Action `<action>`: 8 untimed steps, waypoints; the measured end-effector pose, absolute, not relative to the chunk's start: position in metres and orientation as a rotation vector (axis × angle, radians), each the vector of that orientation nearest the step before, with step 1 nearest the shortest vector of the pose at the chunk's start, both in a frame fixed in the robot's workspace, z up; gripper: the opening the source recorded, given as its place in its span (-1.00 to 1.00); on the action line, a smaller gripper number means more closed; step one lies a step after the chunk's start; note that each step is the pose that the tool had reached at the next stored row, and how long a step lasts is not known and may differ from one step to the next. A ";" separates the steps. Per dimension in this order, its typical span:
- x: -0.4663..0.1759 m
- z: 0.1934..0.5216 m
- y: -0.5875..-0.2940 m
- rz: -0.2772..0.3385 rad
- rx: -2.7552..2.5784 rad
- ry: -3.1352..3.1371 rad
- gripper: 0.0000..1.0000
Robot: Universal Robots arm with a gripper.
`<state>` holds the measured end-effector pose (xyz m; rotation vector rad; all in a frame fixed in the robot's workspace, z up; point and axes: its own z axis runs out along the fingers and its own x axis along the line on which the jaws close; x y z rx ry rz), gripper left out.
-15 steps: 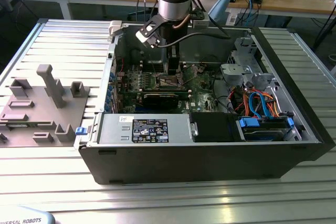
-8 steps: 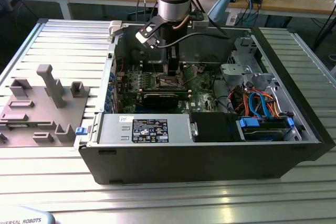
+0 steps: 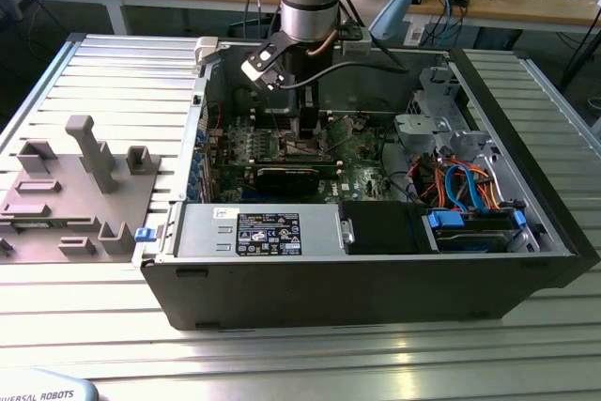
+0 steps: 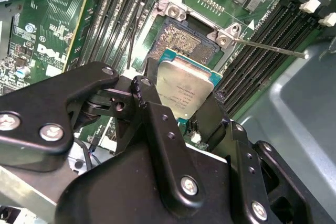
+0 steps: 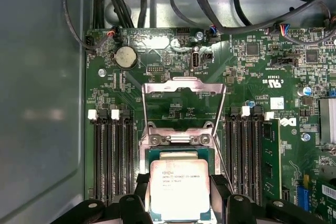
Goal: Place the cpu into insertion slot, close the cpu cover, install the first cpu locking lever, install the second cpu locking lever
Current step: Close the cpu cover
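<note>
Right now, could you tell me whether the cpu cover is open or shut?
Open: the cpu cover is swung back, off the insertion slot.

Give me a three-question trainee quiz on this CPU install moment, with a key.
1. True or false: the cpu cover is shut over the insertion slot.
2. The gripper is shut on: A) a screwdriver B) the cpu C) a fan.
3. Fill in: the cpu hangs over the insertion ____.
Key: 1 false; 2 B; 3 slot.
</note>
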<state>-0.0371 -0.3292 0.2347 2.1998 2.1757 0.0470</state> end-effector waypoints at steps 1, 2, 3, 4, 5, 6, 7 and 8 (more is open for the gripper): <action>-0.037 0.234 -0.329 0.046 2.199 2.175 0.08; -0.038 0.233 -0.329 0.046 2.199 2.175 0.08; -0.038 0.233 -0.329 0.046 2.199 2.175 0.08; -0.038 0.232 -0.329 0.046 2.199 2.175 0.08; -0.039 0.231 -0.329 0.046 2.199 2.175 0.08; -0.039 0.230 -0.329 0.046 2.199 2.175 0.08; -0.039 0.229 -0.329 0.046 2.199 2.175 0.08; -0.040 0.228 -0.329 0.046 2.199 2.175 0.08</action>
